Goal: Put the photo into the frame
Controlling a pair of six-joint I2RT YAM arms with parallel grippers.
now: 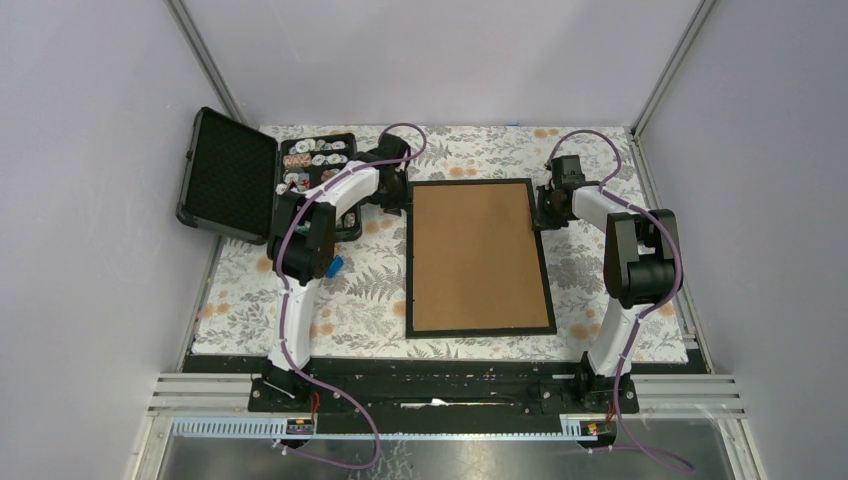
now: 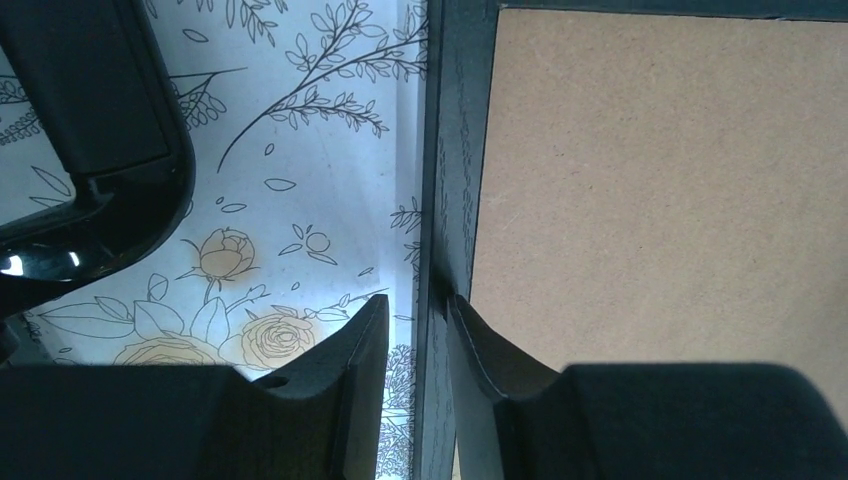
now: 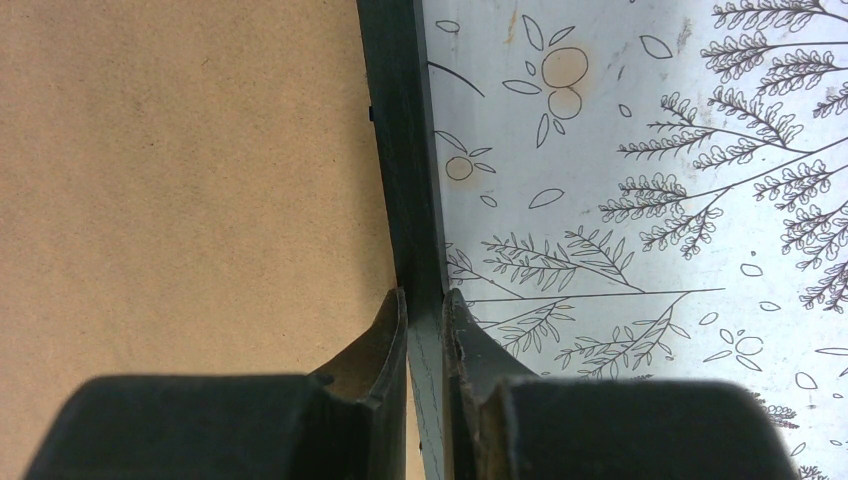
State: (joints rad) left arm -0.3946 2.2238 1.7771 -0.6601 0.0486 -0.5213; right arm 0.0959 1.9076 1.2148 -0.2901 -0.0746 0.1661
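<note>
The frame [image 1: 478, 255] lies face down mid-table, its brown back board up and thin black moulding around it. The photo is out of view. My left gripper [image 1: 398, 195] is at the frame's left edge near the far corner. In the left wrist view its fingers [image 2: 418, 300] straddle the moulding [image 2: 455, 150]: the inner finger touches it, and a strip of tablecloth shows beside the outer finger. My right gripper [image 1: 543, 210] is at the right edge near the far corner. In the right wrist view it [image 3: 425, 293] is shut on the moulding [image 3: 405, 150].
An open black case [image 1: 235, 175] with a foam-lined lid and a tray of small items stands at the far left; its corner [image 2: 100, 150] is close to the left gripper. A floral cloth [image 1: 350, 300] covers the table. Grey walls enclose the sides and back.
</note>
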